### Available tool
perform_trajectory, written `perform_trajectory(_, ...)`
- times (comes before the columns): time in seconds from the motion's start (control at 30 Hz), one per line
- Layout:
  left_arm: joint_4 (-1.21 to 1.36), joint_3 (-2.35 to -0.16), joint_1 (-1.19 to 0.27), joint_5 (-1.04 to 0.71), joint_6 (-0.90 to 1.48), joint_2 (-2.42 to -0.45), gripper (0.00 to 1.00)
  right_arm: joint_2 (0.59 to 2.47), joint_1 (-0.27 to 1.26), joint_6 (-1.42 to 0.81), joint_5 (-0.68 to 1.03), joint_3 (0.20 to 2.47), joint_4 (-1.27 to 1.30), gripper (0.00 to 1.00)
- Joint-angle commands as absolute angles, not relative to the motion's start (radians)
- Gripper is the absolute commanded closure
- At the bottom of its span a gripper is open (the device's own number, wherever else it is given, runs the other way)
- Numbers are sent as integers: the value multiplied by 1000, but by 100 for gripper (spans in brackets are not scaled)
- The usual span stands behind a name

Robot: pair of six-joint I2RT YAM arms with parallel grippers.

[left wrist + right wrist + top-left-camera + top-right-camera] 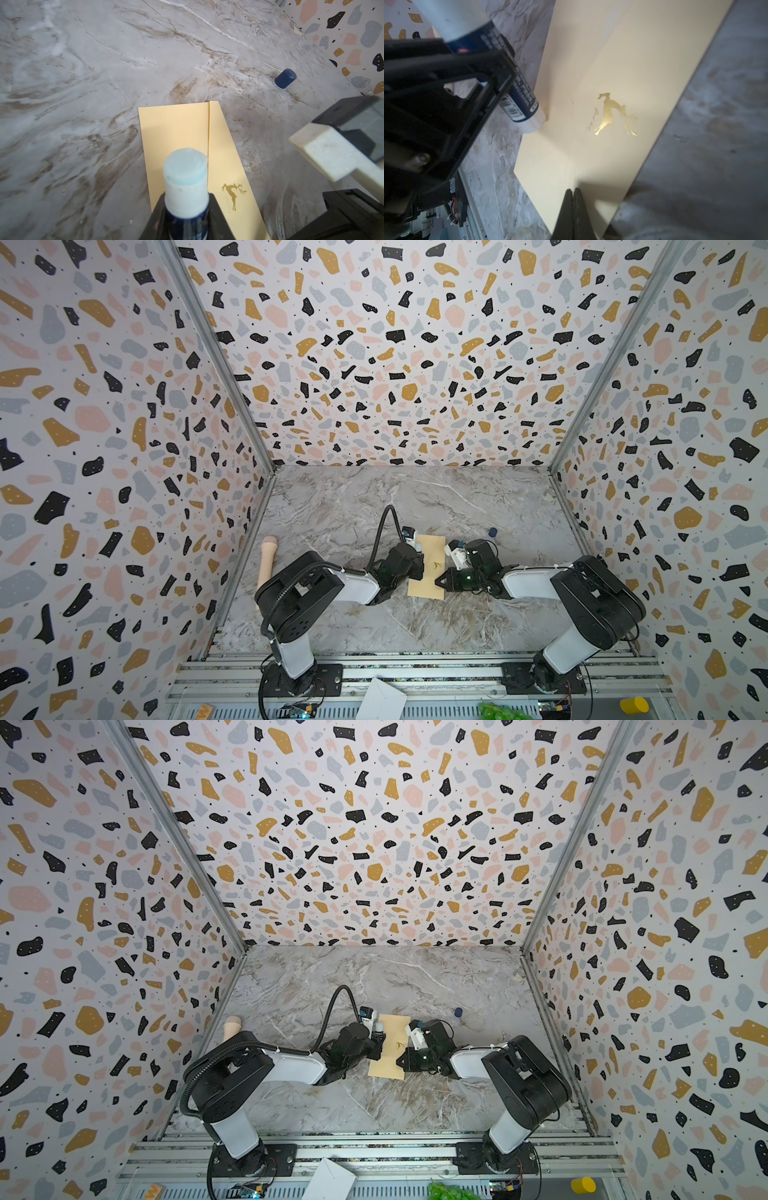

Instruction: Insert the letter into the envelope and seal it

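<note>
An uncapped glue stick (186, 182) fills the near part of the left wrist view. Its pale blue glue end is bare, and its dark blue body is clamped between the black fingers of the left end effector (186, 209). Just beyond it the envelope (176, 128) lies flat on the marble counter (83, 83). It is tan, with a straight seam running along its length and a small gold deer mark (232, 193) on the narrower panel beside that seam.

In both top views the envelope (428, 572) (390, 1052) sits near the middle of the counter, its long sides running from 12 to 6 o'clock. The left end effector (417, 558) stands at its 9 o'clock edge, grasping the stick. In the right wrist view the stick's white lower end sits right at that long edge; whether it touches the paper cannot be told.

The right end effector (574, 194) is clenched, its two black tips pressed together with nothing between them. It reaches in from 3 o'clock, and the tips appear to rest on the envelope near its 5 o'clock corner.

A dark blue cap (493, 532) lies on the counter at about 2 o'clock from the envelope, well apart from it. A beige cylinder (266, 564) lies along the wall at the counter's 9 o'clock side. At 6 o'clock, past the counter's edge, a white folded paper (382, 699) rests on the metal rail (436, 672).
</note>
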State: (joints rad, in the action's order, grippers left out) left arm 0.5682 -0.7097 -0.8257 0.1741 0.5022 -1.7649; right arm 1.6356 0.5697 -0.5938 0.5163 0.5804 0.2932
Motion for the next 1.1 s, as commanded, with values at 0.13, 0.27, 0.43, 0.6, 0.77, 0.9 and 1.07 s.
perform_trajectory(0.13,483,-698,-821,201,495,-1788,100,1777,535,-581,473,749,174,100)
perform_trajectory(0.27,483,-696,-822,202,494,-1787,100,1816,512,-569,475,812,154,100)
perform_trajectory(0.43,483,-695,-821,204,492,-1789,100,1826,486,-557,484,827,152,100)
perform_trajectory(0.6,483,-695,-822,203,491,-1787,100,1857,415,-551,502,853,143,100)
perform_trajectory(0.77,479,-697,-822,206,492,-1778,100,1858,403,-549,522,866,142,100)
perform_trajectory(0.9,480,-698,-822,205,494,-1781,100,1841,443,-551,529,850,149,100)
perform_trajectory(1.07,482,-703,-822,203,499,-1790,100,1808,520,-554,523,809,155,100)
